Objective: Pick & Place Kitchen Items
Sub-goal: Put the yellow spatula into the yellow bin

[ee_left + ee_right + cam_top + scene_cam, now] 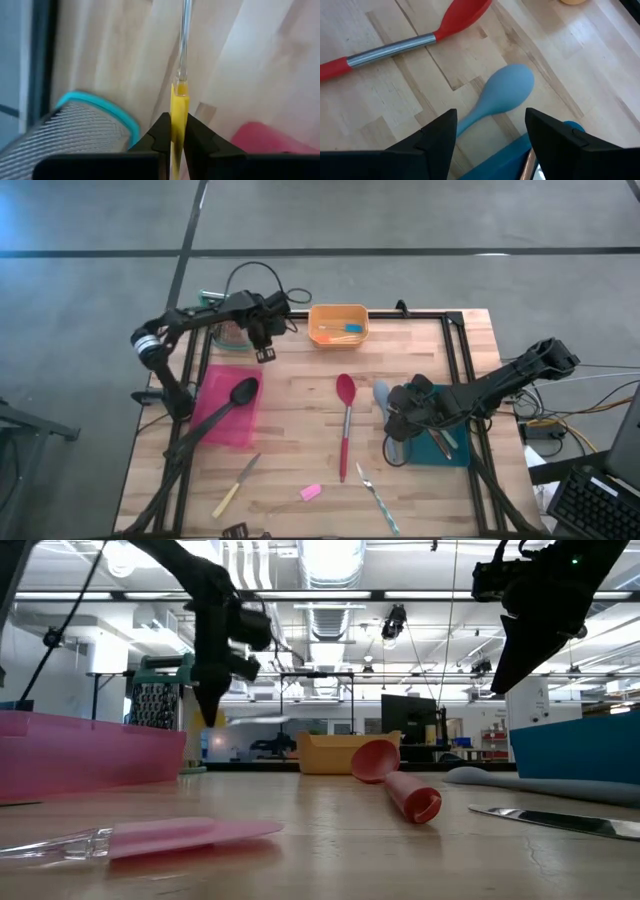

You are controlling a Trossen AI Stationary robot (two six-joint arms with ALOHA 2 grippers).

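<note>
Kitchen items lie spread over the desk [300, 405]: three long spoons, one black [225, 408] on a pink tray [228, 420], one red [345, 420] at the middle, one pale-blue [502, 92] beside a blue tray [445, 448]. Near the front edge are a yellow-handled knife [237, 485], a small pink tool [311, 492] and a slim metal piece [373, 492]. An orange tub [338, 325] at the back holds small tools, and a grater [75, 125] stands at the back left. The left fingers [172, 137] are closed tight on a yellow tool [179, 117] with a clear tip, held above the desk near the grater. The right fingers [490, 135] stand wide apart over the pale-blue spoon, its bowl ahead of them and its neck passing between them; they hold nothing, and they do not touch it.
</note>
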